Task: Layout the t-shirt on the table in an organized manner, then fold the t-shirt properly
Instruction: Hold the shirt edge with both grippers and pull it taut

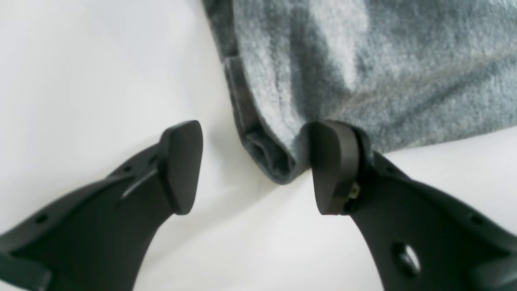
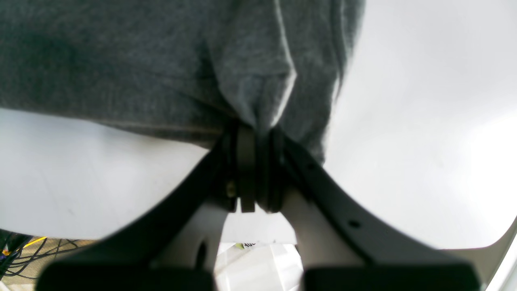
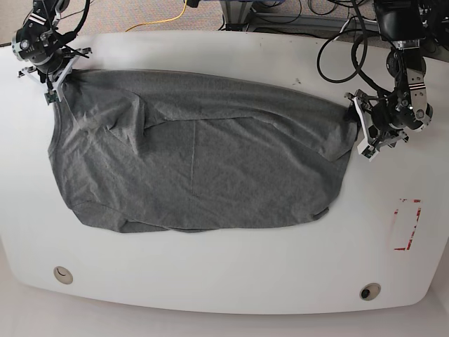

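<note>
At opposite t-shirt (image 3: 196, 154) corners, right tool (image 2: 252, 133) clamped, left tool (image 1: 256, 165) agape.

Base view: high overhead, looking down on the whole white surface (image 3: 231, 281) and the grey t-shirt (image 3: 203, 154), both arms at the far corners.
Left wrist view: close behind its jaws, facing the t-shirt's edge.
Right wrist view: close behind its jaws, facing cloth and the surface's edge.
Shared: t-shirt, surface.

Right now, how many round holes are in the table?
2: one hole near the front edge below the t-shirt, another hole at the opposite front corner. More may hide under it.
</note>
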